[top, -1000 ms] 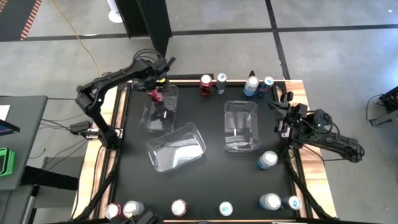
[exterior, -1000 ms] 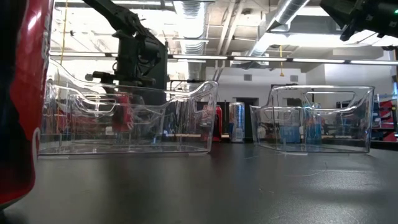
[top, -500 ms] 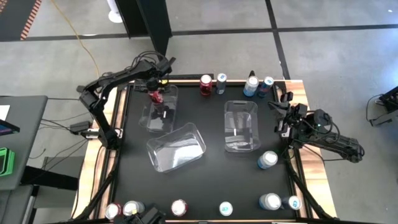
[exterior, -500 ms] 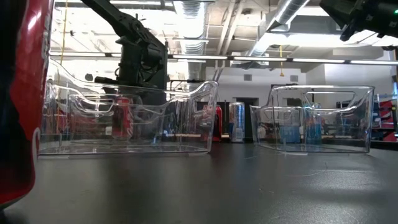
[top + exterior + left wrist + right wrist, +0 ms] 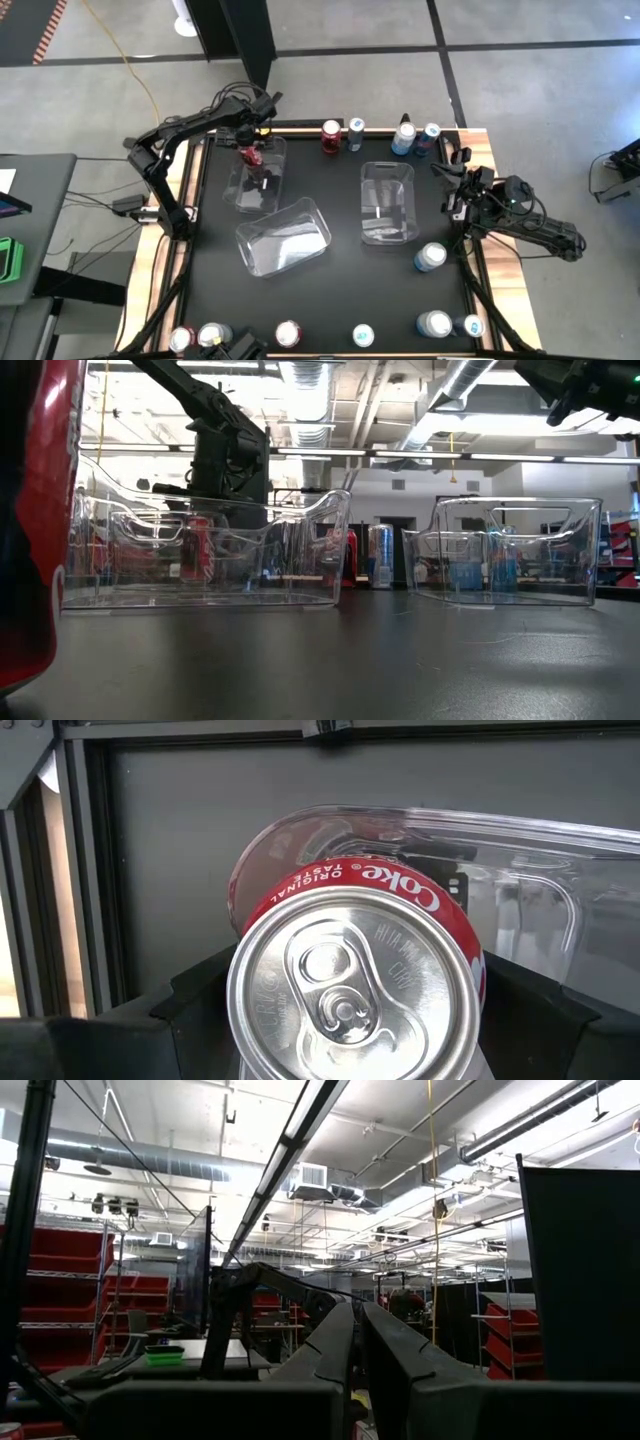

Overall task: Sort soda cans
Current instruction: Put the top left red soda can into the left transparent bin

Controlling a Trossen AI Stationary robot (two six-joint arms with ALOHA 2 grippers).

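A: Left gripper [image 5: 252, 150]?
B: Over the clear bin [image 5: 240, 190] at the far left of the table [image 5: 340, 300]. The red can [image 5: 355, 985] stands upright between its fingers [image 5: 200, 995], one on each side of the can. Jaws stand wide around it; can sits inside that bin, seen through the wall in the low view [image 5: 198, 547]. Hard to tell whether the pads actually press the can or just flank it.
A: Right gripper [image 5: 447, 188]?
B: Parked by the right table edge, lifted, beside the upright right bin [image 5: 388, 203]. Its fingers [image 5: 345, 1350] are together, nothing between them.
A: Other bins?
B: Middle bin [image 5: 283, 236], skewed, near the left one.
A: Rest of the cans?
B: Far edge: a red can [image 5: 331, 134] with a slim blue can [image 5: 355, 130] just beside it, then a silver-white can [image 5: 404, 137] and another blue one [image 5: 430, 134]. Right side: a silver-white can [image 5: 431, 257] near the right bin. Near edge: several can tops in a row, red ones toward the left [image 5: 288, 333], light ones toward the right [image 5: 434, 324]. A big red can [image 5: 35, 520] close to the low camera at the left.
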